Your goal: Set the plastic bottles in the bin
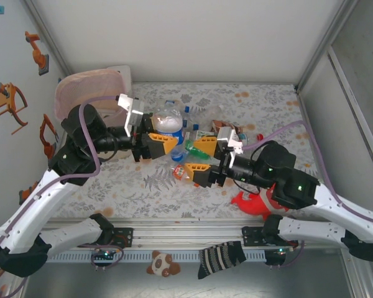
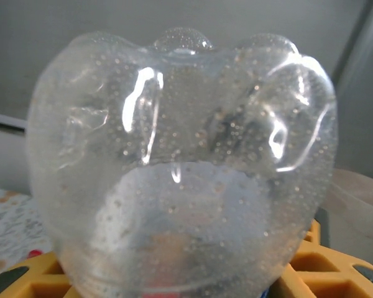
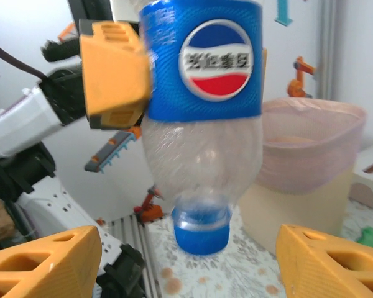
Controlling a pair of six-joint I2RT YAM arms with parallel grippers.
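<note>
Left gripper (image 1: 156, 138): clamped on blue-label bottle (image 3: 202, 68), cap down, aloft mid-table.
Right gripper (image 1: 199, 160): fingers spread, holding nothing, just to the right of that bottle.
Bin (image 1: 74, 93): at 10 o'clock, contents not discernible.
Loose bottles (image 1: 189, 149): heaped at centre, not yet binned.
Progress: judged early, most work left.

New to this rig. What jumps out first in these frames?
A blue-labelled bottle held cap-down in mid-air by the left gripper, with the right gripper close by, jaws wide open. The pink bin stands at far left, and a red plush toy lies by the right arm.
</note>
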